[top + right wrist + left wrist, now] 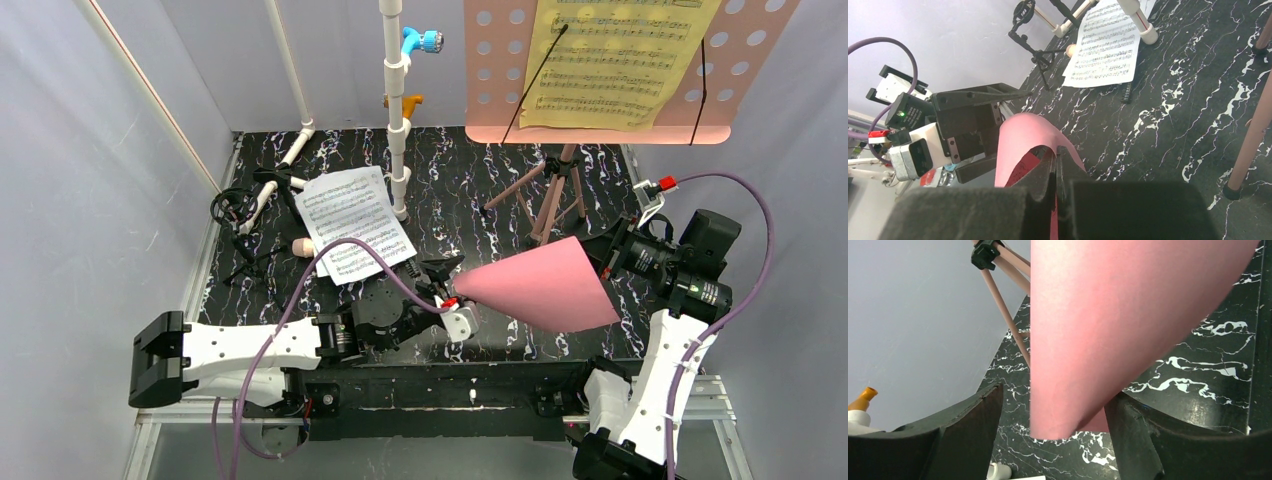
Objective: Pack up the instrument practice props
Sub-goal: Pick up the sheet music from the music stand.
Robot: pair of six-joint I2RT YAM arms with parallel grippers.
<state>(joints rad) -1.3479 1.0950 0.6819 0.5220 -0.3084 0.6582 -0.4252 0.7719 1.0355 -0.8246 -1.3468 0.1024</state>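
Pink sheet (545, 285), 1, clamped by right pincer (1055, 156), left pincer (451, 286) apart around its tip

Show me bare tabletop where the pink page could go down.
The marble tabletop is bare between the white pipe post and the pink stand's legs. The left side is crowded, with white sheet music and a black stand.

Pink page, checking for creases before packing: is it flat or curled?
Curled: the pink page arches into a cone, pinched by the right gripper.
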